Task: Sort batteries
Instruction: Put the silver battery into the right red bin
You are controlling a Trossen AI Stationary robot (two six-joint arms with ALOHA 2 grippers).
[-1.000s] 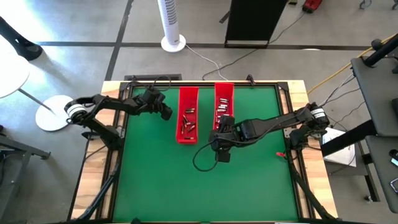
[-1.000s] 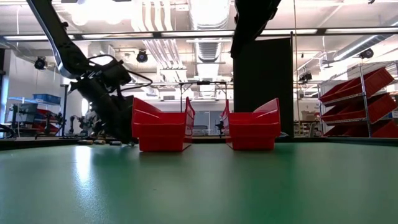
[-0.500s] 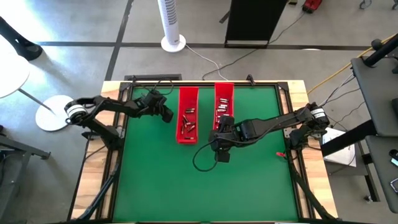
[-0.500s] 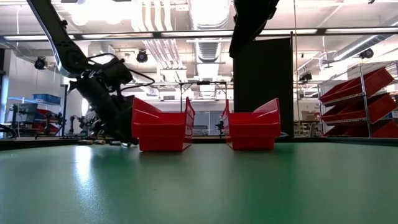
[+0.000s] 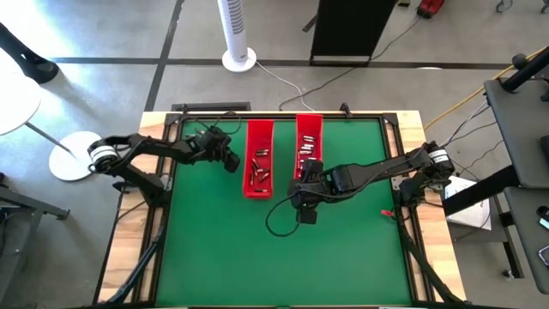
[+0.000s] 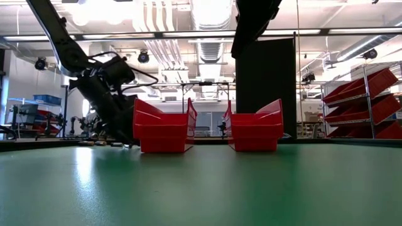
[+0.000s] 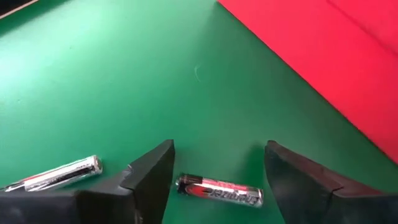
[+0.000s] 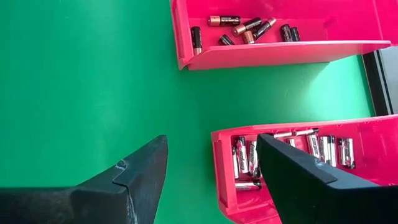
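High view: the left gripper (image 5: pixel 230 160) sits at nine o'clock of the left red tray (image 5: pixel 258 170); the right gripper (image 5: pixel 306 212) hovers at six o'clock of the right red tray (image 5: pixel 309 137), jaws apart. Left wrist view: jaws apart, straddling a silver battery (image 7: pixel 219 190) on the green bench (image 7: pixel 124 81); another battery (image 7: pixel 56 174) lies nearby. Closing off-centre could roll it away.

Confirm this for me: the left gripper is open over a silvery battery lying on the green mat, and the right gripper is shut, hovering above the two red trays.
One detail is wrong: the right gripper is open, not shut; the right wrist view shows its fingers spread apart above the two red trays. The rest holds: the left wrist view shows the left gripper open over a silvery battery on the green mat.
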